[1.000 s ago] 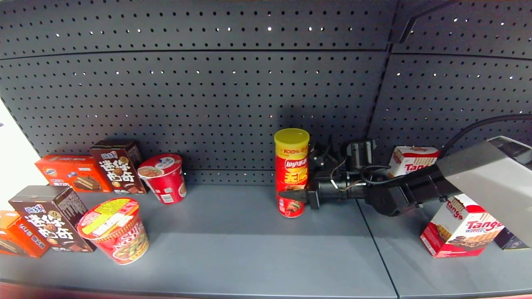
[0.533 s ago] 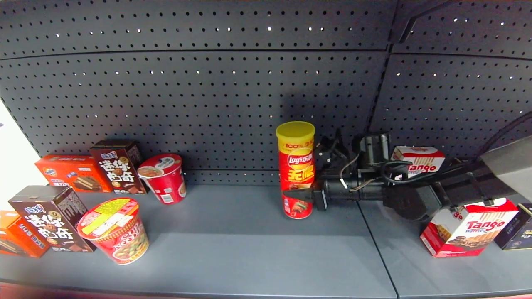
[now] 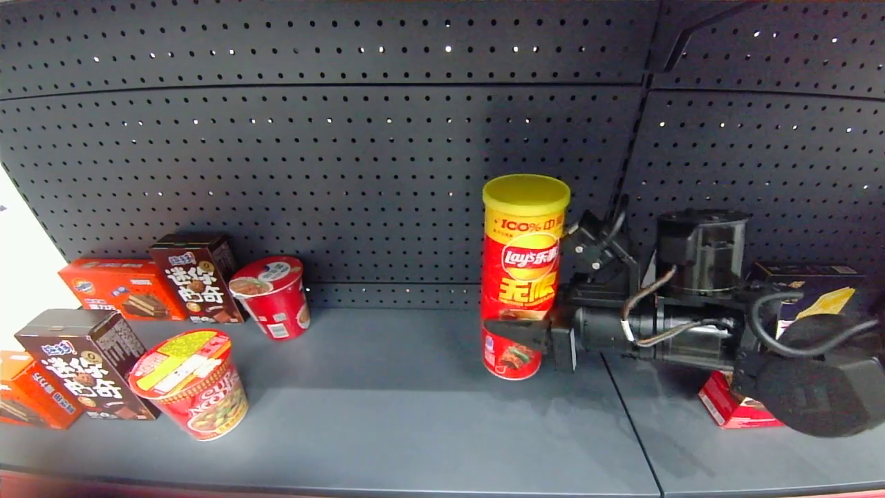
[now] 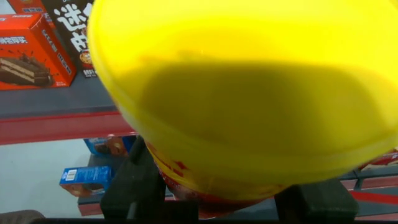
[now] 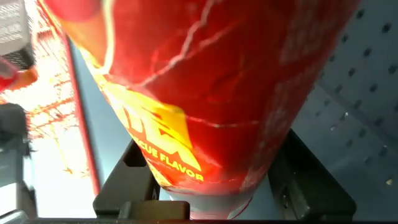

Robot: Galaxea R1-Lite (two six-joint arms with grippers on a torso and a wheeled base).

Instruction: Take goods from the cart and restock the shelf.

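Observation:
A tall red chips can [image 3: 524, 270] with a yellow lid is held upright above the grey shelf [image 3: 387, 415], near its middle. My right gripper [image 3: 515, 333] is shut on its lower part, reaching in from the right. In the right wrist view the same can [image 5: 211, 93] sits between the black fingers [image 5: 127, 177]. The can's base is clear of the shelf board. In the left wrist view my left gripper [image 4: 224, 202] is shut on another red can with a yellow lid [image 4: 249, 93], held below the shelf's red front edge [image 4: 56, 124].
Two cup noodles [image 3: 190, 384] [image 3: 273, 296], brown boxes [image 3: 86, 363] [image 3: 197, 277] and orange boxes [image 3: 117, 287] crowd the shelf's left. A red wafer box [image 3: 726, 408] and a dark box [image 3: 809, 290] lie behind the right arm. Free room lies in the shelf's middle front.
My right gripper has drawn the chips can to the right and nearer to the camera, and slightly higher. The arm now hides most of the wafer boxes. The goods on the left stayed put.

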